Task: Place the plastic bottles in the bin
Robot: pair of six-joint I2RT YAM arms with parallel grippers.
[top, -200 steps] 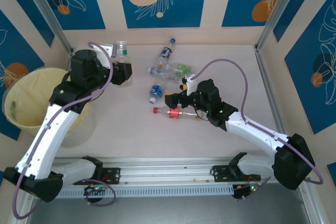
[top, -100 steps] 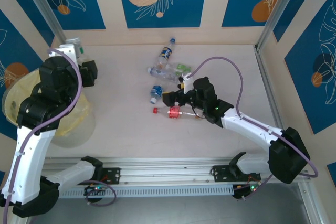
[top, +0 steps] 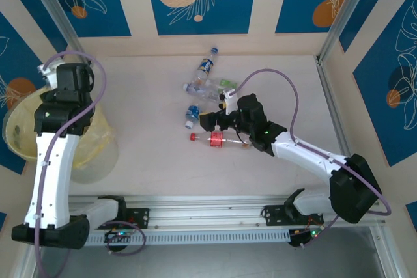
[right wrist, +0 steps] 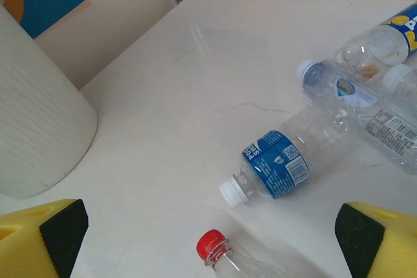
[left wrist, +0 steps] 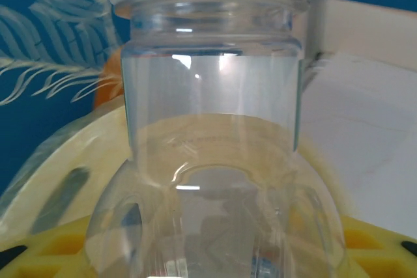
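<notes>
The left pincer (left wrist: 208, 260) is closed on a clear bottle (left wrist: 212, 115), with the rim of the pale-yellow bin (top: 18, 136) behind it, at the left edge of the overhead view. The right pincer (right wrist: 208, 234) stands wide open and empty above the table (top: 150, 144), a red-capped bottle (right wrist: 218, 256) low centre between its fingers. A blue-labelled bottle (right wrist: 277, 164) lies just beyond, and other plastic bottles (top: 207, 89) cluster at upper centre overhead.

top cam high behind arm bases, whole table (top: 150, 154), left wrist cam hard against clear bottle (left wrist: 212, 115), right wrist cam low, facing scattered bottles (right wrist: 277, 161), same cluster in top view
</notes>
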